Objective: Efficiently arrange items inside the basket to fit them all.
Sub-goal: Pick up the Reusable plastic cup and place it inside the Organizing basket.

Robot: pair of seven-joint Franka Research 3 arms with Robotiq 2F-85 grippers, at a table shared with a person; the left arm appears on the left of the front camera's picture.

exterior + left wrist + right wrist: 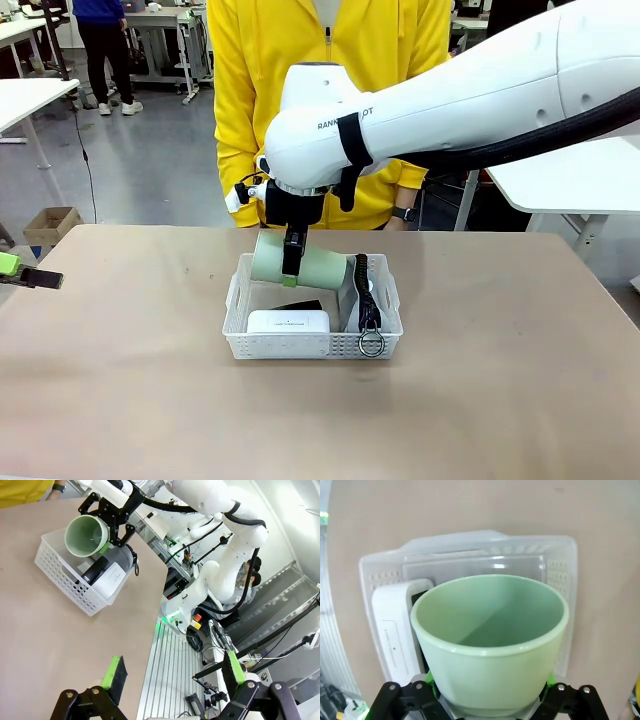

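1. Above the far left part of the white basket point(243, 346), the right gripper point(291, 262) hangs from its arm and clamps the pale green cup point(312, 267) between its fingers, the cup lying on its side, clear of the basket floor.
2. In the front view the cup's mouth faces picture left and one black finger crosses the cup's near wall; in the right wrist view the cup point(490, 645) sits between the two green pads, its open mouth turned toward the camera.
3. Inside the basket, the flat white box point(288, 321) stands against the near wall, and the small black stapler point(300, 305) lies just behind it, under the cup.
4. The grey pouch point(352, 295) stands on edge along the basket's right side, its black strap point(364, 295) running toward the near wall, where the metal ring point(371, 344) hangs over the rim.
5. The left gripper point(22, 272) sits at the table's left edge, well apart from the basket, its jaws spread wide with nothing between them; the left wrist view shows its fingers point(114, 675) far apart over the tabletop point(45, 635).
6. A person in a yellow jacket point(250, 70) stands at the far side of the table.
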